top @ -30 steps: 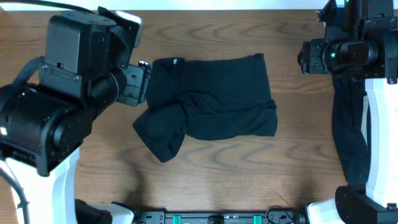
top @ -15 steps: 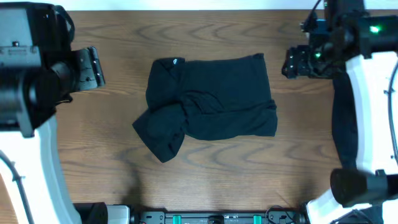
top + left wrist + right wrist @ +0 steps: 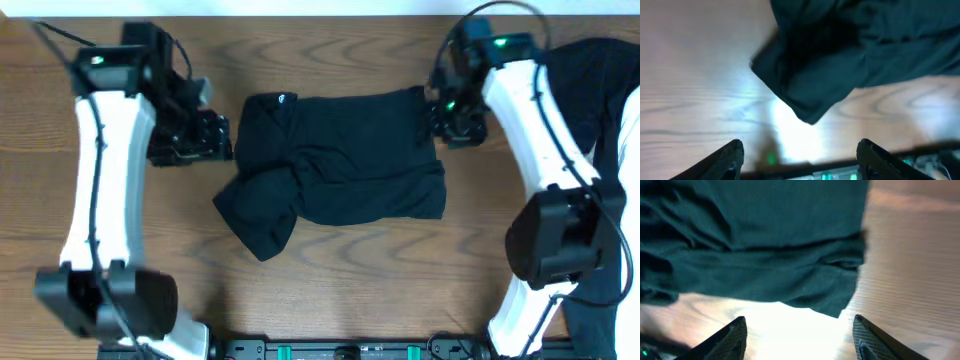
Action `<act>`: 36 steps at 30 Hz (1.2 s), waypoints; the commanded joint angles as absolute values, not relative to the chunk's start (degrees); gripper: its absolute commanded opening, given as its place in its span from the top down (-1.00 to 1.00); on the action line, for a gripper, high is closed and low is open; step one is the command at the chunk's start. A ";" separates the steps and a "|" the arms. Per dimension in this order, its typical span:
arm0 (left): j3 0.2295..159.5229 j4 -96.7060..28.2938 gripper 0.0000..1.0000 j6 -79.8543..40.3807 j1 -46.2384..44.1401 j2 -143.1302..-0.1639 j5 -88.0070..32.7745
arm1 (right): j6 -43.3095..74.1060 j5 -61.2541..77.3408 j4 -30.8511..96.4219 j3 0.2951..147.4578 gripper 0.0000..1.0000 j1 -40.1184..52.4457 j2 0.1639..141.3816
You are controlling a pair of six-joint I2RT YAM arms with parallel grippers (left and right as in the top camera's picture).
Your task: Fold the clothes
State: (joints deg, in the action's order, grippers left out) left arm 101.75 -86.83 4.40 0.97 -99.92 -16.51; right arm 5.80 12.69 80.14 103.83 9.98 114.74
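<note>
The clothes (image 3: 345, 160) are one black garment lying crumpled in the middle of the wooden table, with a tiny white logo (image 3: 282, 98) at its far left corner. A loose flap (image 3: 258, 215) sticks out at its near left. My left gripper (image 3: 212, 135) hovers just left of the garment, open, apart from the fabric. In the left wrist view the flap (image 3: 810, 75) lies ahead of the empty left gripper (image 3: 800, 152). My right gripper (image 3: 445, 112) is at the garment's far right corner. Its wrist view shows the garment's edge (image 3: 835, 295) ahead of the open, empty right gripper (image 3: 800, 332).
A second dark cloth (image 3: 600, 80) hangs at the table's right edge behind the right arm. A black bar with green lights (image 3: 340, 351) runs along the front edge. The arm bases stand at the near left (image 3: 100, 300) and near right (image 3: 550, 245).
Both arms have swung down and inward, from high near the camera to either side of the garment. The garment itself has not moved.
</note>
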 commanded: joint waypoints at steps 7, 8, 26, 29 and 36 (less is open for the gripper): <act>94.11 -83.13 -0.48 7.64 1.98 -100.88 -18.20 | 4.40 13.54 78.63 100.36 -0.36 11.07 114.56; 93.69 -82.96 -0.49 7.42 2.09 -100.88 -18.48 | 4.40 13.54 78.61 100.36 -0.37 11.11 114.56; 72.38 -50.65 -0.32 0.49 2.28 -103.20 -13.28 | 4.43 13.58 78.83 100.36 -0.35 12.36 114.56; 72.31 -48.71 -0.30 -0.21 2.31 -105.14 -10.70 | 4.40 13.56 78.81 100.36 -0.35 12.97 114.56; 72.31 -48.69 -0.04 -0.10 2.28 -113.03 -12.01 | 4.43 13.54 78.59 100.36 -0.33 14.20 114.56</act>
State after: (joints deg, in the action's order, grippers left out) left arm 72.77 -48.51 0.12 1.89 -110.52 -11.81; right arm 5.37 13.15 78.70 100.55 13.43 114.74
